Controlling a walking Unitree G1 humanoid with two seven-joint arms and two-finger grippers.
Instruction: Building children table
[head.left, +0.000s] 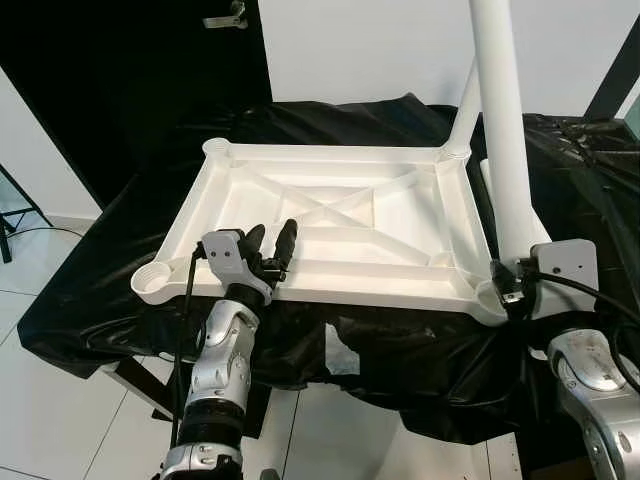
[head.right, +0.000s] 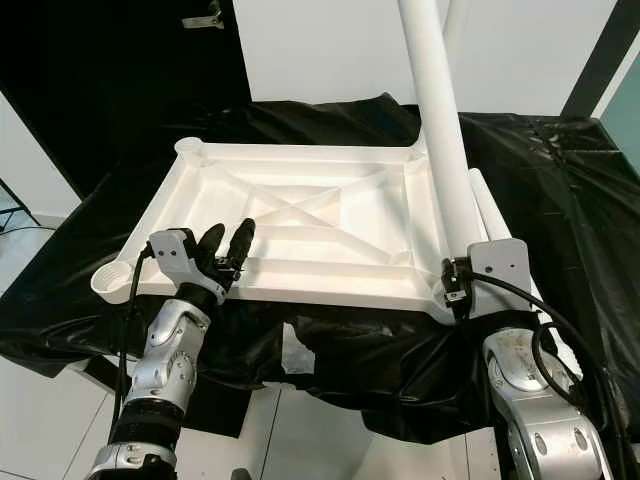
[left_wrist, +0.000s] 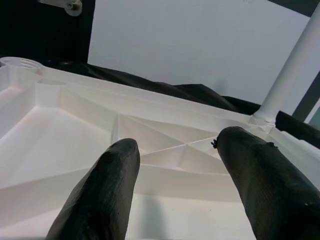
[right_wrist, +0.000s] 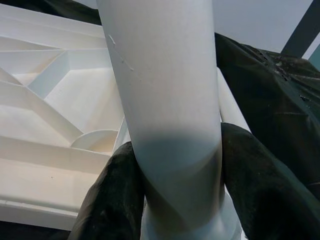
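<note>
The white tabletop (head.left: 330, 225) lies upside down, ribbed underside up, on a table draped in black plastic sheeting (head.left: 400, 345). It has a round leg socket at each corner.

The right gripper (right_wrist: 172, 200) holds a white table leg (head.left: 505, 130) near its lower end, its jaws closed on the tube from either side, as the right wrist view shows plainly. The leg stands close to upright, its long axis running from the near right corner socket (head.left: 490, 292) up and out of the top of the head views. Its foot sits at that socket, directly below the jaws, though whether it is fully seated cannot be told. So the move ahead likely turns on keeping the leg's axis in line with the socket's bore while it is pressed or twisted straight down.

A second leg (head.left: 462, 110) already stands in the far right socket, and another white tube (head.right: 487, 215) lies on the sheeting just to the right of the tabletop.

The left gripper (head.left: 270, 248) hovers over the tabletop's near edge, toward the left, its jaws open and holding nothing, fingers pointing away over the ribs. It is not steadying the tabletop. The near left socket (head.left: 152, 280) and far left socket (head.left: 216, 147) are empty, and the left arm is the nearer to both.
</note>
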